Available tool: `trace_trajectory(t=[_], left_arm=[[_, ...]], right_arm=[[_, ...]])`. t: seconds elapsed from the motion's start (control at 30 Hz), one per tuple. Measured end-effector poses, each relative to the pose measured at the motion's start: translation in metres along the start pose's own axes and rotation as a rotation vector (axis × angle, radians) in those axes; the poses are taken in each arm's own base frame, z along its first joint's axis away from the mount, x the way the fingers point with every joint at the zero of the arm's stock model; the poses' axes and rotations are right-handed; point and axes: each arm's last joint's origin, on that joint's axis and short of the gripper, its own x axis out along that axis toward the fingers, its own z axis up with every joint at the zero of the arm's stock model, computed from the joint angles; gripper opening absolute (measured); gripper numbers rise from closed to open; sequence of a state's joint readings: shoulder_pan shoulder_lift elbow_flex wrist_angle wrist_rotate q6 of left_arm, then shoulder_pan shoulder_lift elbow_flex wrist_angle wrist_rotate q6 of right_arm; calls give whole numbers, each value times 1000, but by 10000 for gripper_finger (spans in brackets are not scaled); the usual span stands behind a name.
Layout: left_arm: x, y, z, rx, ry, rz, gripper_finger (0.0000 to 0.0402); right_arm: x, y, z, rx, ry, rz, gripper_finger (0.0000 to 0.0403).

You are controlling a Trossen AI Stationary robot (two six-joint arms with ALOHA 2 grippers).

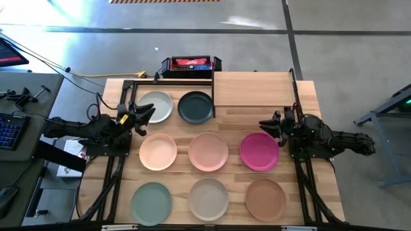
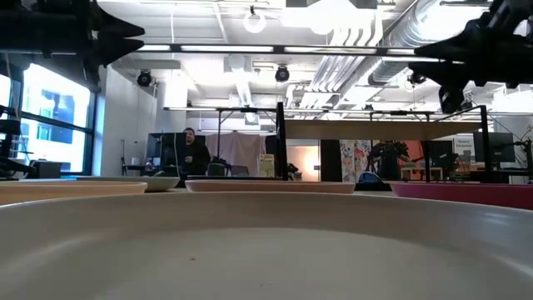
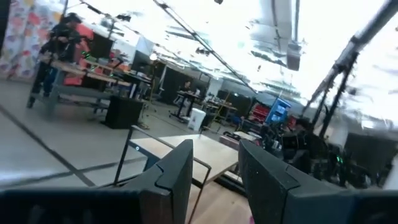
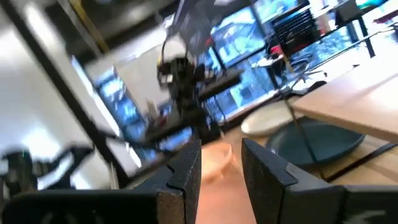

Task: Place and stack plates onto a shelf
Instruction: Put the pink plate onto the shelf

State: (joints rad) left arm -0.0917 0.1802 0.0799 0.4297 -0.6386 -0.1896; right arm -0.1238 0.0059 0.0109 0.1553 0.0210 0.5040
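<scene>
Eight plates on worktop [image 1: 302,96]: white plate [image 1: 156,106] and charcoal plate [image 1: 195,107] upper centre beside shelf [image 1: 252,88]; six below. Left gripper [image 1: 145,114] and right gripper [image 1: 266,124]: fingers apart, empty.

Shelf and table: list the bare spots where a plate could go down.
The shelf top is bare. Two plates, white and charcoal, lie on the table left of it. The table is bare below the shelf, right of charcoal and above magenta. The middle and near rows are crowded, with only narrow gaps.
</scene>
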Motion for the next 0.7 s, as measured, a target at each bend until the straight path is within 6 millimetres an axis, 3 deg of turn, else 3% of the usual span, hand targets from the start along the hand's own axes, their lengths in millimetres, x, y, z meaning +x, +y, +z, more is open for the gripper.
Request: trace_trajectory(t=[0.2,0.4,0.7], left_arm=[[0,1,9,-144,-96,74,117],[-4,-1,30,-202,-265,12,117],[-2,-15,79,-78,-365,-63,117]], right_arm=[[0,0,6,55,-100,-67,98],[-2,7,19,21,-233,5,98],[-12,20,41,-116,-479,139,98]])
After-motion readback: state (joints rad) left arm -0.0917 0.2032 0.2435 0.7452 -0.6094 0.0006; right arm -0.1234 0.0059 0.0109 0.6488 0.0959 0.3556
